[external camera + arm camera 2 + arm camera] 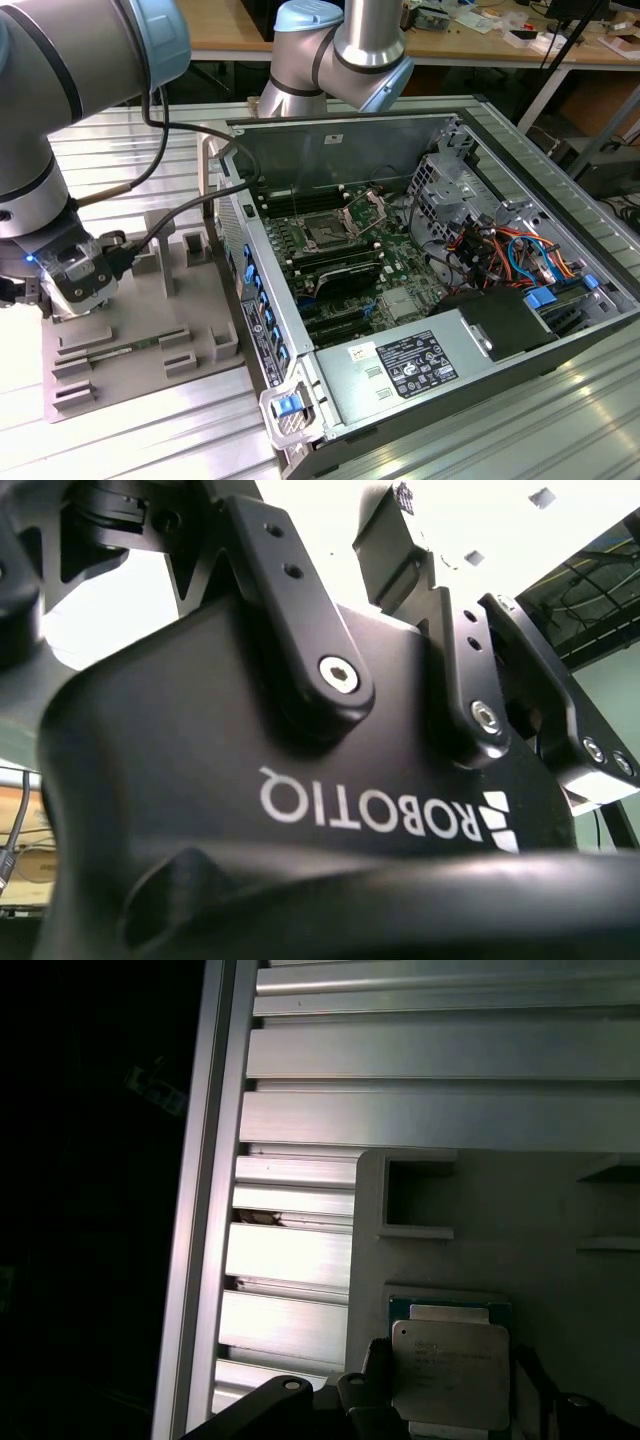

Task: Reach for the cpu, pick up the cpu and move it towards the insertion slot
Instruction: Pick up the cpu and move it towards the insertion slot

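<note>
The cpu [450,1370], a flat square chip with a silvery top on a green base, lies in a recess of the grey tray [590,1300] in the first wrist view. My gripper [450,1400] is down over it, with dark fingers [375,1380] against two opposite edges, shut on the chip. In the exterior view the gripper [75,300] sits low on the tray [150,330] at that view's left, hiding the chip. The insertion slot [325,232], a dark square socket with its metal frame swung up, lies on the green board inside the open computer case, far from the gripper.
A long green memory stick [125,350] lies in the tray near its front. Raised grey blocks [190,255] stand on the tray. The case wall [255,300] rises between the tray and the board. Cables [500,255] and a power supply [420,365] crowd the case's right side.
</note>
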{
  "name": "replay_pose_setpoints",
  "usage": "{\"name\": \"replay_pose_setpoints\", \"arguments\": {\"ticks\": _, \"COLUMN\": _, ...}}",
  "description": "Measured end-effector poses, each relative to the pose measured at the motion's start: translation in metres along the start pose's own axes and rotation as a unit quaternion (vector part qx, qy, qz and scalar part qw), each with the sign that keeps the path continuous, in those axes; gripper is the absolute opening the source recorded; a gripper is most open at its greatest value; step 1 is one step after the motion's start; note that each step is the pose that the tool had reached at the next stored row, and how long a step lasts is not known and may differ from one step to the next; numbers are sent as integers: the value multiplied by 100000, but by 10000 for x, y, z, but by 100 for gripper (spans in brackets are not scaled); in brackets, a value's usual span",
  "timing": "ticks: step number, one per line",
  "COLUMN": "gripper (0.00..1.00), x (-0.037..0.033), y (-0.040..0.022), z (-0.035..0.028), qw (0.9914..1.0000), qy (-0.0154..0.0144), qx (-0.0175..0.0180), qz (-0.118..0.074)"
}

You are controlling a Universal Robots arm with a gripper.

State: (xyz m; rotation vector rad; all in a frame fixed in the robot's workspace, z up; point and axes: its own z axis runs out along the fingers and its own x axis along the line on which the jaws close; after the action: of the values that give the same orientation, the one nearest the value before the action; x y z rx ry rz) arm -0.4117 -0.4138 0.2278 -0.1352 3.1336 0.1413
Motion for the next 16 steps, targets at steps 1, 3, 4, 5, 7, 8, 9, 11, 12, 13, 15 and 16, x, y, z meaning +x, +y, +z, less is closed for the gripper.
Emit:
{"name": "replay_pose_setpoints", "arguments": {"ticks": 1, "gripper": 55, "x": 0, "y": 0, "z": -2, "qw": 100000, "qy": -5, "qx": -25, "qz": -3}}
{"name": "replay_pose_setpoints", "arguments": {"ticks": 3, "gripper": 55, "x": 0, "y": 0, "z": -7, "qw": 100000, "qy": -7, "qx": -95, "qz": -1}}
{"name": "replay_pose_setpoints", "arguments": {"ticks": 4, "gripper": 55, "x": 0, "y": 1, "z": -9, "qw": 100000, "qy": -12, "qx": -134, "qz": -2}}
{"name": "replay_pose_setpoints", "arguments": {"ticks": 5, "gripper": 55, "x": 0, "y": 1, "z": -11, "qw": 100000, "qy": -17, "qx": -185, "qz": -1}}
{"name": "replay_pose_setpoints", "arguments": {"ticks": 7, "gripper": 55, "x": 0, "y": 1, "z": -15, "qw": 100000, "qy": -20, "qx": -258, "qz": -3}}
{"name": "replay_pose_setpoints", "arguments": {"ticks": 8, "gripper": 55, "x": 0, "y": 1, "z": -19, "qw": 100000, "qy": -25, "qx": -310, "qz": -4}}
{"name": "replay_pose_setpoints", "arguments": {"ticks": 9, "gripper": 55, "x": 0, "y": 2, "z": -21, "qw": 99999, "qy": -34, "qx": -360, "qz": -4}}
{"name": "replay_pose_setpoints", "arguments": {"ticks": 11, "gripper": 55, "x": 0, "y": 2, "z": -26, "qw": 99999, "qy": -36, "qx": -422, "qz": -2}}
{"name": "replay_pose_setpoints", "arguments": {"ticks": 12, "gripper": 55, "x": 0, "y": 2, "z": -28, "qw": 99999, "qy": -37, "qx": -449, "qz": -2}}
{"name": "replay_pose_setpoints", "arguments": {"ticks": 13, "gripper": 55, "x": 0, "y": 2, "z": -30, "qw": 99999, "qy": -41, "qx": -477, "qz": -3}}
{"name": "replay_pose_setpoints", "arguments": {"ticks": 15, "gripper": 55, "x": 0, "y": 3, "z": -36, "qw": 99998, "qy": -52, "qx": -578, "qz": -4}}
{"name": "replay_pose_setpoints", "arguments": {"ticks": 16, "gripper": 55, "x": 0, "y": 3, "z": -40, "qw": 99998, "qy": -59, "qx": -637, "qz": -5}}
